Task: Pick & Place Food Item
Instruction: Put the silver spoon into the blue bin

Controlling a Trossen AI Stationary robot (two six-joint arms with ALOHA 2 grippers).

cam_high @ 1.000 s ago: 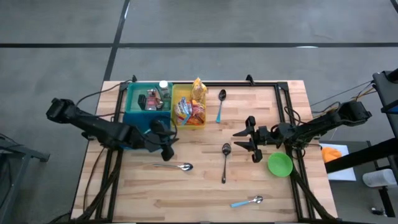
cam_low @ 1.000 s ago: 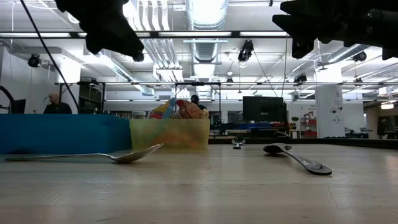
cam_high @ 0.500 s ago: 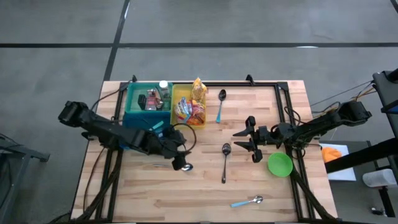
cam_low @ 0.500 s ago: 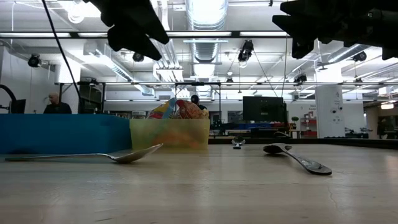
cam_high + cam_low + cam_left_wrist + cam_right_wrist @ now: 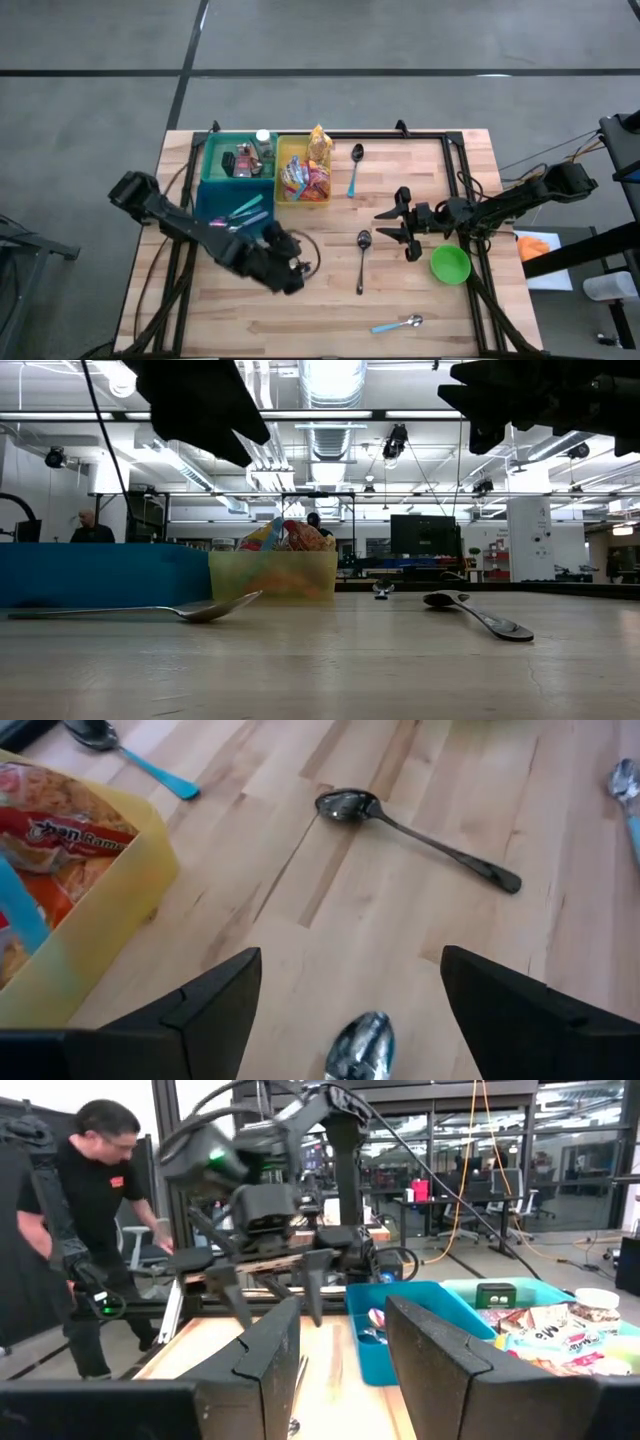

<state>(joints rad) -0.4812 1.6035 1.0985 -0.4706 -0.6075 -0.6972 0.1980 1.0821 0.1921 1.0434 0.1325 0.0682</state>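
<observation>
A: Where's your left claw?
B: Your left claw hangs over the table with its fingers spread and nothing between them; the bowl of a silver spoon lies right under the gap
A: What's around it?
B: A dark spoon lies further out on the wood, and the yellow bin sits beside the claw, holding a ramen packet. That's your food item, with the other snack packets in that bin next to the teal bin
A: And the right claw?
B: It waits above the table near the green bowl, fingers apart, holding nothing. A blue-handled spoon lies beside the yellow bin
</observation>
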